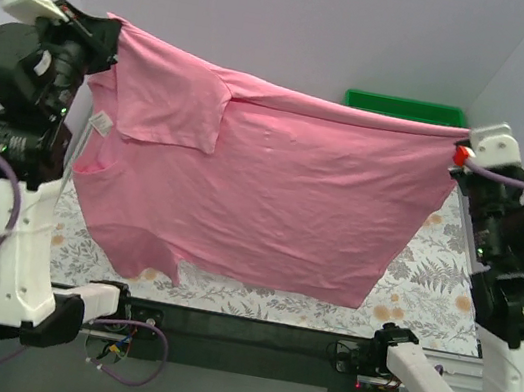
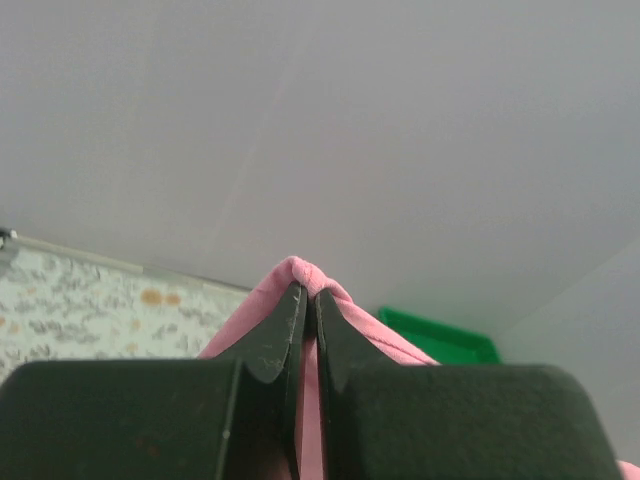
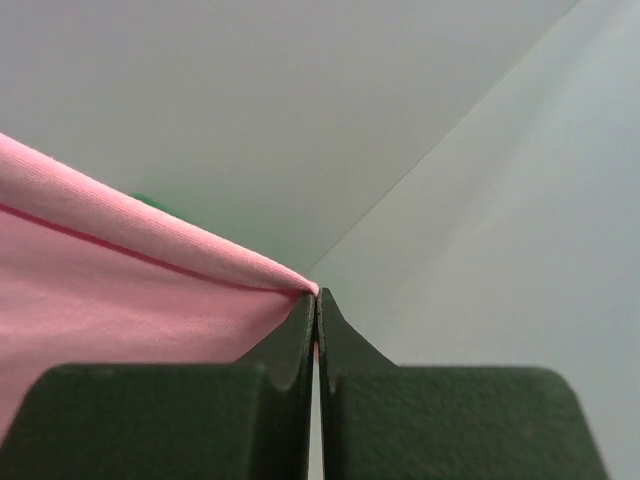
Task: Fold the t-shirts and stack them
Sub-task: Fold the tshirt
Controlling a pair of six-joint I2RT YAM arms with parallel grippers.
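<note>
The left tool was pressed almost shut. Its two dark fingers pinched a little bunch of the pink t-shirt right at the tips. The cloth poked up over the fingertips like a small bump, and more of it ran down between them. The right tool was squeezed tight too (there was hardly a crack between its fingers). It pinched the very corner of the shirt, where the cloth came to a point.

Seen from above, both tools were up high and well apart. The left one was at the top left and the right one was on the right side, a bit lower. The t-shirt hung between them like washing on a line. Its top edge was pulled tight from one tool to the other and sloped down toward the right. One sleeve lay flopped over the front near the left side, and a small white tag showed just beside the left edge. The bottom of the shirt hung loose, and its lower left corner curled in.

Under the shirt was the desk, covered with a leaf and flower pattern. I could not tell if the hanging cloth touched it. A green tray sat at the far back of the desk, behind the shirt's top edge, with only its rim showing.
</note>
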